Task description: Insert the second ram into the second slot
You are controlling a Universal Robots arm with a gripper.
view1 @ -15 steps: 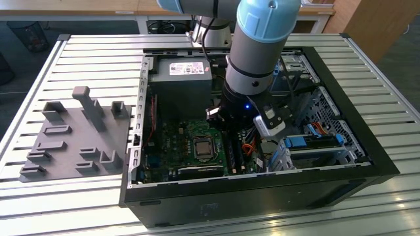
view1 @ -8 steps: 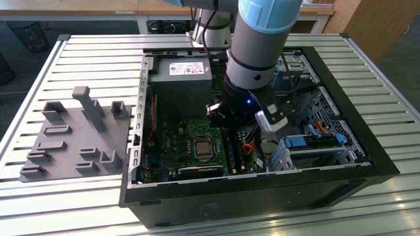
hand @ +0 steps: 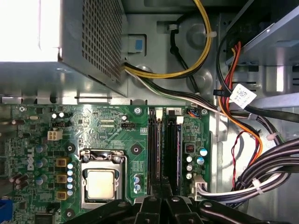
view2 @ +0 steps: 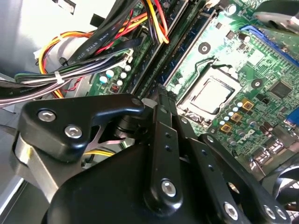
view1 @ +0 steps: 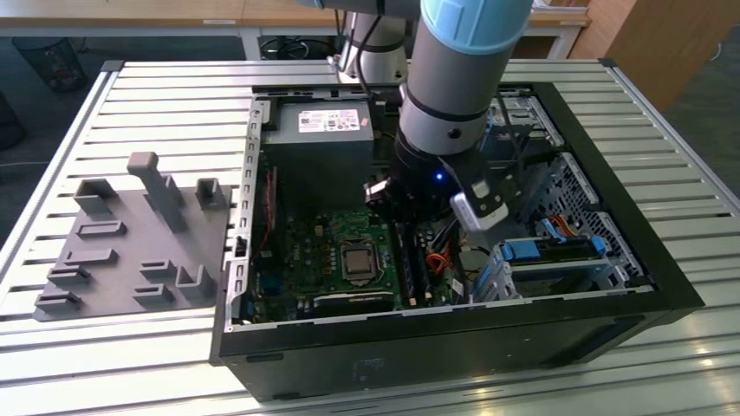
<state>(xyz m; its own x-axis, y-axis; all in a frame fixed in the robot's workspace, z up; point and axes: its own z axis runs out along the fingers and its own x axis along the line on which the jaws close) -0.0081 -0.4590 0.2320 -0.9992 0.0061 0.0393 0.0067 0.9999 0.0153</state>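
Ram sticks (hand: 172, 149) sit in the slots beside the socket (hand: 100, 183), directly under the claw (hand: 161, 205), whose fingers look clenched together; whether they pinch the second ram's top edge I cannot tell. Risks: an uneven push could leave one end unseated, and the cables (hand: 261, 163) at three o'clock of the slots could snag. The claw's own linkage (view2: 159, 154) hides the contact point and the near latches.

The arm (view1: 457, 87) is covering the far end of the memory slots (view1: 411, 260) in the exterior view. In the first wrist view the gripper's black links (hand: 159, 210) are hiding the slots' (hand: 163, 149) near ends, and the processor socket (hand: 100, 182) is running partly under them.
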